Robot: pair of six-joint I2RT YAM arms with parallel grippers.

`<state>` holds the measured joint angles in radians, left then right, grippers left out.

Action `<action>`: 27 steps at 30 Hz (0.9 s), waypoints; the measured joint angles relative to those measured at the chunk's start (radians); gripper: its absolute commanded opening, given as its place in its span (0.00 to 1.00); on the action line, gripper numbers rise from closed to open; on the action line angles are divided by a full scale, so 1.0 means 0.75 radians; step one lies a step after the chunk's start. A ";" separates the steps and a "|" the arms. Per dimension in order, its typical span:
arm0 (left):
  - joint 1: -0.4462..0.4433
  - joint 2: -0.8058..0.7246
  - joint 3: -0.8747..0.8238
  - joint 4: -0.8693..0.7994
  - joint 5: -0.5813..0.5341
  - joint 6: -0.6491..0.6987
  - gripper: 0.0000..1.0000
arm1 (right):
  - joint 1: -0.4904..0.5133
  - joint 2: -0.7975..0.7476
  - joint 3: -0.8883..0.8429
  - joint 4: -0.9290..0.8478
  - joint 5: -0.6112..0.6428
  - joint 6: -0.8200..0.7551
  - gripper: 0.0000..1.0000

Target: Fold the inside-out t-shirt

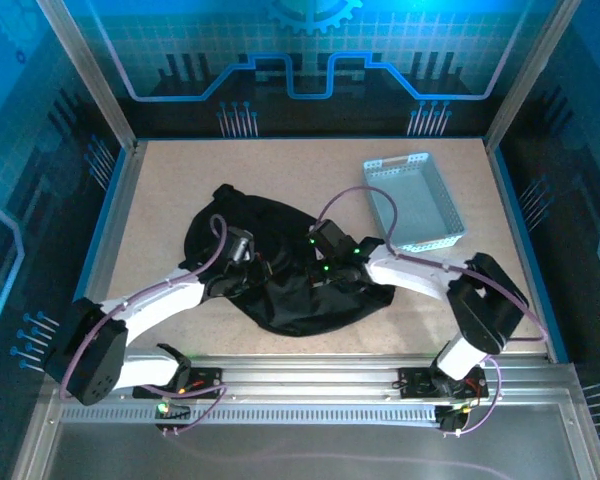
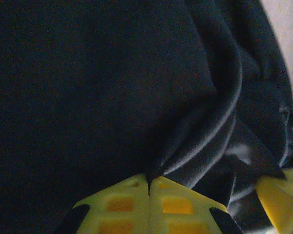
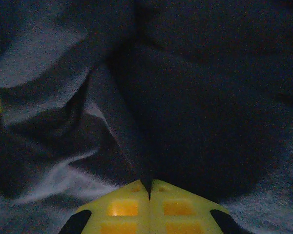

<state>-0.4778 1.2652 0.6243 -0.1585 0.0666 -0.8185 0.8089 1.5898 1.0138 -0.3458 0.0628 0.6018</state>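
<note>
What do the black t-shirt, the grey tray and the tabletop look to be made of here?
The t-shirt looks like soft knit cloth with a matte finish; it lies bunched in loose folds and ridges. The tray is probably rigid plastic, light grey, with rows of small holes through its walls. The tabletop is a flat, matte, speckled beige board, maybe laminate or particleboard; the look leaves that open.
</note>
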 measured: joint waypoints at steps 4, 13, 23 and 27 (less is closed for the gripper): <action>0.141 -0.122 0.001 0.020 0.015 -0.010 0.00 | -0.005 -0.200 0.038 -0.027 0.088 -0.083 0.00; 0.141 -0.367 -0.121 0.253 0.216 -0.105 0.00 | 0.060 -0.781 -0.345 0.091 0.120 -0.091 0.00; 0.002 -0.320 -0.362 0.036 0.171 -0.159 0.00 | 0.158 -0.663 -0.527 -0.101 0.157 0.106 0.52; -0.015 -0.395 -0.379 0.003 0.127 -0.163 0.00 | 0.130 -0.657 -0.399 -0.192 0.192 0.085 0.63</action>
<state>-0.4889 0.9691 0.3401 -0.1562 0.1616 -0.9409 0.9066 1.0969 0.7147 -0.4900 0.2070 0.6655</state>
